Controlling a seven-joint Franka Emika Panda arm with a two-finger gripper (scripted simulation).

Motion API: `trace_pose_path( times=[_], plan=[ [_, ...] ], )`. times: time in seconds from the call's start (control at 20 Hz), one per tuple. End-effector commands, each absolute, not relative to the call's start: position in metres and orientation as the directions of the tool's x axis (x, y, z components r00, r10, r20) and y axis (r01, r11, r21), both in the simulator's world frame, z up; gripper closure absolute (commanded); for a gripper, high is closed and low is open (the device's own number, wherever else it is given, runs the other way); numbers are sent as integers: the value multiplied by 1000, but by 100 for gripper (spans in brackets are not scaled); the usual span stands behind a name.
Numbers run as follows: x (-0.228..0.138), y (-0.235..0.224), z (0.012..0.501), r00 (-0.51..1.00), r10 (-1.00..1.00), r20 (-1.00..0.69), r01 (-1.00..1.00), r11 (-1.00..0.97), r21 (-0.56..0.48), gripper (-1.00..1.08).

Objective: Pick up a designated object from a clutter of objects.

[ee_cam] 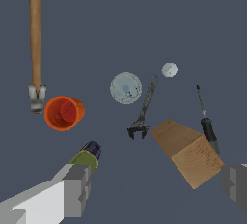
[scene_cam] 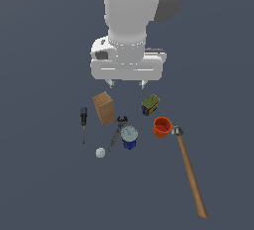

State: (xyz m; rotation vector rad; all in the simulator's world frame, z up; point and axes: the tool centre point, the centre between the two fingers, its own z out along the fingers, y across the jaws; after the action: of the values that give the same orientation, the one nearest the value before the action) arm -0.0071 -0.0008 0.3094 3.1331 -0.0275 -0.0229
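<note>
The designated object, a tan-brown box, stands at the exterior view's left side of the clutter. Around it lie a blue-handled screwdriver, a black wrench, a white ball, a blue can, an orange cup, a small green-yellow box and a wooden-handled hammer. My gripper hangs open above the clutter, holding nothing, behind the brown box and the small box.
All items rest on a flat dark grey floor. The hammer's long handle stretches toward the exterior view's lower right. The wrench lies close beside the brown box, between it and the can.
</note>
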Motion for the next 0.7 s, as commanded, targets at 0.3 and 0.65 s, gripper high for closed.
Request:
trace_pose_path(
  times=[0.3, 0.65],
  plan=[
    [-7, -8, 319, 1000, -25, -8, -25, -1000, -6, -92],
    [-7, -10, 324, 999, -31, -6, -31, -999, -12, -92]
  ],
)
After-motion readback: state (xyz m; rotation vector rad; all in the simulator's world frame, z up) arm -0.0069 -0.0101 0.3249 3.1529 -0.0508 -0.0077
